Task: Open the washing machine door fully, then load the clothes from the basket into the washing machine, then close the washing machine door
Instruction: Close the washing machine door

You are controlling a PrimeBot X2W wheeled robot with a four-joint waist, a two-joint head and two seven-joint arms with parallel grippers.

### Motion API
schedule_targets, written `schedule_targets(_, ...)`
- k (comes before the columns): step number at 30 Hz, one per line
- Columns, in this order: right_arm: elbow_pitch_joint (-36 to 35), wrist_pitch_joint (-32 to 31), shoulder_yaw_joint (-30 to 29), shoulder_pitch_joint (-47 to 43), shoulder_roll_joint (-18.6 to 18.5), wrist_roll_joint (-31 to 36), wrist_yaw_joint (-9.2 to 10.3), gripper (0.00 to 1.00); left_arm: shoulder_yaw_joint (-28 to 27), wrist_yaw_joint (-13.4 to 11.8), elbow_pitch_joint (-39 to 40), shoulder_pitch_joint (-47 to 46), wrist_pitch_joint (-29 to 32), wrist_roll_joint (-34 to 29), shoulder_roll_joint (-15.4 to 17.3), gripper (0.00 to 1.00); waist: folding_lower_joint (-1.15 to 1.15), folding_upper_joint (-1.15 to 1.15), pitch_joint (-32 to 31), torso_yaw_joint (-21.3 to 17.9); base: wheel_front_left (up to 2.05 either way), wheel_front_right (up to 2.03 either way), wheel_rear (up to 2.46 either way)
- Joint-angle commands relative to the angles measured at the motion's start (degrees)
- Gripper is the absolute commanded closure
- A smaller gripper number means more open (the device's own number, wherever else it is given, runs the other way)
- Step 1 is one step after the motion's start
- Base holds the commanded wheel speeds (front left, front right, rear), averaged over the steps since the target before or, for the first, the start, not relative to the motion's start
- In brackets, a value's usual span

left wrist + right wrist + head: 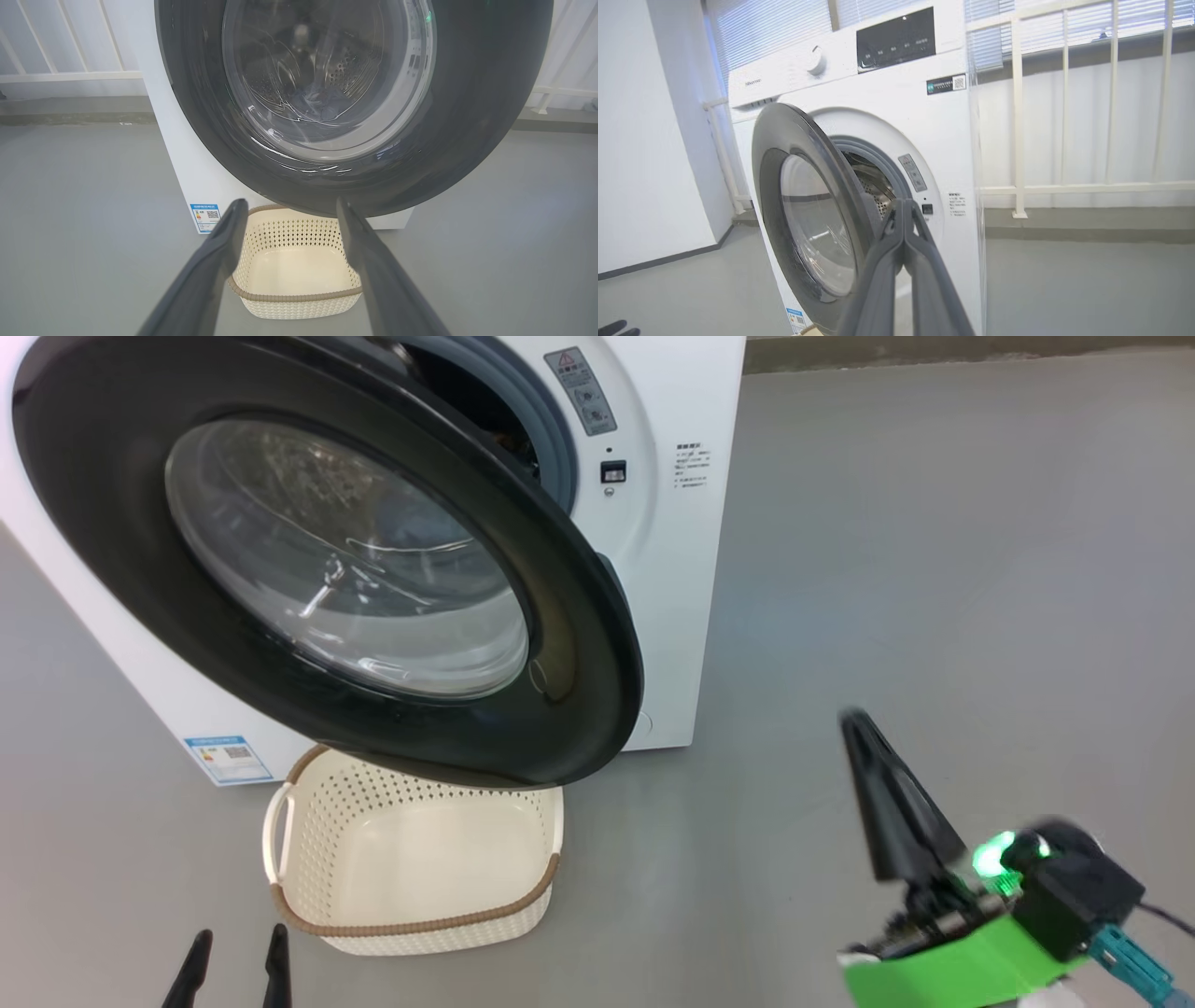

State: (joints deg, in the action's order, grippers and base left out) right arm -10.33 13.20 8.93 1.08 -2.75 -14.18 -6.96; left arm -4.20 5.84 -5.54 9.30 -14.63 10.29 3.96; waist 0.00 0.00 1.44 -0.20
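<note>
A boxy white washing machine (681, 616) stands on a grey floor (934, 569), with its top cut off in the head view. Its round door (588, 644) has a glossy black rim around a bulging clear bowl. It stands partly open and hides the far end of the basket (411, 926) below. A bluish shape behind the glass is too blurred to identify. The basket is perforated cream plastic with a brown woven-look rim, and it sits just in front of the machine. The left claw (239, 935) hangs open near it, holding nothing. The right claw (857, 728) is pinched closed on nothing, apart from the door.

Glossy washing machine door (467, 116) over basket (299, 297), left gripper (289, 205) jaws apart
</note>
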Motion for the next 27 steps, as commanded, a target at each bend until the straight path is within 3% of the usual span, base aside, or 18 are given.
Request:
schedule_targets(1,-3.62,-0.23,3.50,3.71,-0.13,-0.12,-0.53,1.00,-1.91,0.18,1.78,-2.95,-0.37,-0.81,0.01,0.00,0.00,0.00,0.20,0.38,0.00,0.00,0.00)
schedule_targets(8,-9.99,-4.16,15.70,11.58,-0.33,-0.58,-0.53,1.00,-1.38,0.43,1.87,-3.94,-0.37,-0.85,-0.40,0.00,0.00,0.00,1.12,2.92,0.00,0.00,0.00)
schedule_targets(15,-4.14,-6.44,25.55,13.82,-0.48,-2.18,-0.53,1.00,-0.40,0.72,2.18,-5.37,-0.37,-0.18,-0.80,0.00,0.00,0.00,2.90,6.82,0.00,0.00,0.00)
schedule_targets(21,2.87,-6.08,27.77,13.11,-0.97,-2.84,-0.53,1.00,0.32,0.86,2.66,-6.68,-0.37,0.17,-0.96,0.00,0.00,0.00,5.41,9.08,0.00,0.00,0.00)
schedule_targets(27,8.07,-4.91,25.43,14.06,-1.49,-1.90,-0.53,1.00,1.78,0.92,3.02,-8.42,-0.37,1.05,-1.05,0.00,0.00,0.00,9.37,10.91,0.00,0.00,0.00)
